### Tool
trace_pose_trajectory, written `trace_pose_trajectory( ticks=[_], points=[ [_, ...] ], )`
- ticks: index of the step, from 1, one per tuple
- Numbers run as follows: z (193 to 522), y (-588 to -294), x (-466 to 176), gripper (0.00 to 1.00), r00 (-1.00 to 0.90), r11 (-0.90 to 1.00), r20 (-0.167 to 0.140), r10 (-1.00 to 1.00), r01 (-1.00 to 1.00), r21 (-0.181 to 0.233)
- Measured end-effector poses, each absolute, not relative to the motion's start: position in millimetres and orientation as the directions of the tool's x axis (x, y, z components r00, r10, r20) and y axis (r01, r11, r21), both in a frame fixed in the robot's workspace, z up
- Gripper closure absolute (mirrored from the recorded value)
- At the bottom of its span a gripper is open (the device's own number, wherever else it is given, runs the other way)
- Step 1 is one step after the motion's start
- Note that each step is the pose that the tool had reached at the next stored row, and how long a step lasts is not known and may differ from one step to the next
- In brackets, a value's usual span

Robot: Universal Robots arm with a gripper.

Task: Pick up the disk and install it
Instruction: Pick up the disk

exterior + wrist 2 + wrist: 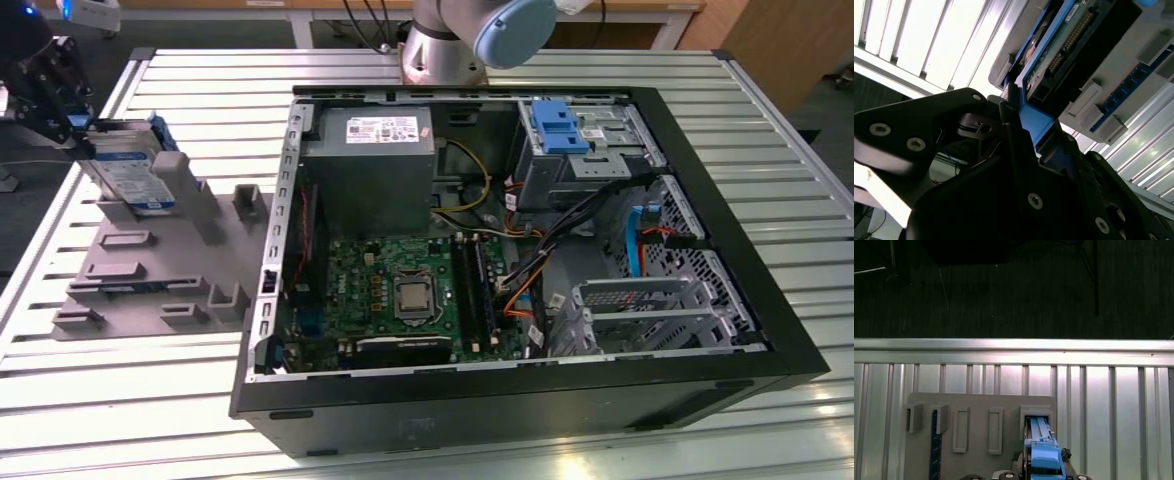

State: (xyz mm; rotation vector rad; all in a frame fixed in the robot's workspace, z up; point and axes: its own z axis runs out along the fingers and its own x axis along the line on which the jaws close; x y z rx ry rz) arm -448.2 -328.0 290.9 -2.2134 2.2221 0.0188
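Second wrist view: the hand (1029,122) is closed on the disk (1064,45), with 1 blue side rail (1041,132) pinched between its 2 black fingers (1010,112). Circuit-board side of the disk faces this camera. The disk stands on edge, lower end seated in a slot of the grey rack (147,280) directly below the hand. Other slots of the rack, beside the hand, look bare apart from 1 blue strip (934,445). The rack sits on the slatted metal counter (134,400).

Step in hand, as I judge it: the pick-up, with the grasp made and the disk not yet out of its slot. Install not begun. Freeing the disk calls for a straight pull along the slot walls and a firm hold on the rail, so nothing catches or tips.

Well apart from the hand, across the counter, lies the open computer case (747,330), with a blue bracket (558,125) at its far corner and a metal drive cage (641,315).
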Motion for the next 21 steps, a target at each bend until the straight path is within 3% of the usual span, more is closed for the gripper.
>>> trace_pose_trajectory(
  ticks=[7,9,10,15,17,18,21],
  points=[
    [290.9,-328.0,-448.2,0.63,-0.003,0.003,-0.012,-1.0,-1.0,0.005],
    [290.9,-328.0,-448.2,0.62,-0.003,0.003,-0.012,-1.0,-1.0,0.005],
    [290.9,-328.0,-448.2,0.55,-0.003,0.003,-0.012,-1.0,-1.0,0.005],
    [290.9,-328.0,-448.2,0.55,-0.002,0.002,-0.012,-1.0,-1.0,0.005],
    [290.9,-328.0,-448.2,0.56,-0.002,0.002,-0.012,-1.0,-1.0,0.005],
    [290.9,-328.0,-448.2,0.63,-0.002,0.002,-0.012,-1.0,-1.0,0.005],
    [290.9,-328.0,-448.2,0.64,-0.002,0.002,-0.012,-1.0,-1.0,0.005]
  ],
)
